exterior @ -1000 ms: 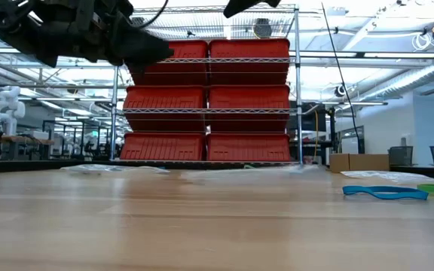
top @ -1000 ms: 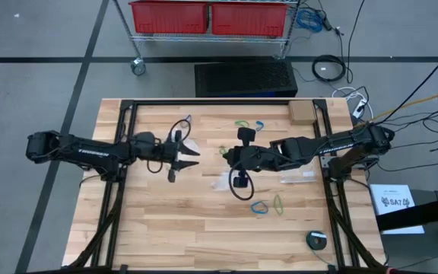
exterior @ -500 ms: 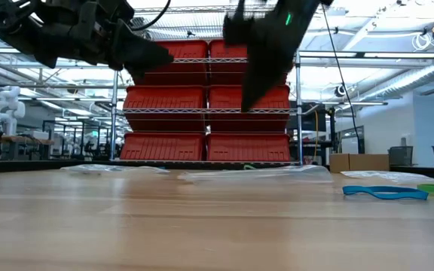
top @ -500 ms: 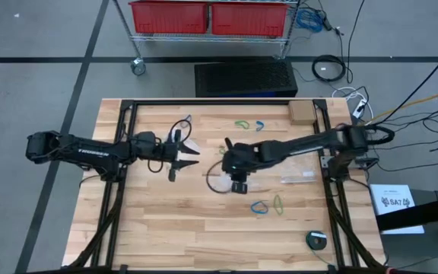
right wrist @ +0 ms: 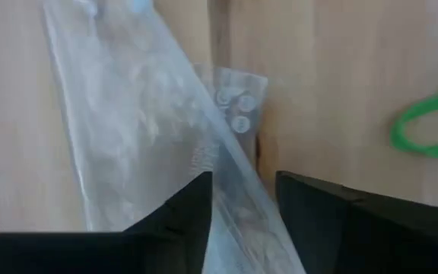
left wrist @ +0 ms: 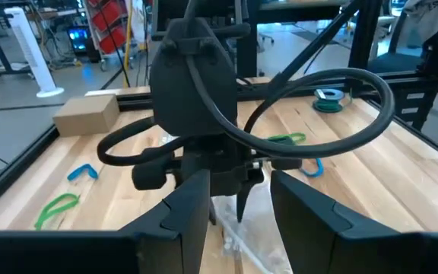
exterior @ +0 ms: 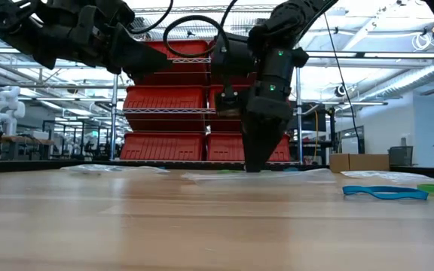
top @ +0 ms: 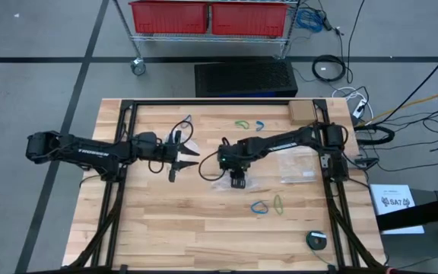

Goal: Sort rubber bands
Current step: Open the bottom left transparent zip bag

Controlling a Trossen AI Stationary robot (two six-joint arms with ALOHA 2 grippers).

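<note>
From above, the right gripper is stretched toward the middle of the pale wooden slatted table, pointing down onto a clear crinkled plastic bag lying flat there; the left gripper hovers just beside that bag on its far-left side, fingers spread with nothing between them. A blue rubber band and a yellow-green rubber band, thin floppy loops, lie together on the near side of the bag, while a second green-and-blue pair lies beyond it beside a small brown cardboard box; the right arm is nearer to both pairs. At table height, the right gripper's tips come down to the film of the bag, and the blue loop lies flat, long axis across the picture, well apart from it. The left wrist camera looks between its own parted fingers at the right gripper with its looping black cable, standing on the glossy bag, green and blue bands scattered on the wood beyond. The right wrist view shows its dark fingers parted, straddling a raised fold of the translucent bag, not yet closed on it; a green loop lies off to one side.
</note>
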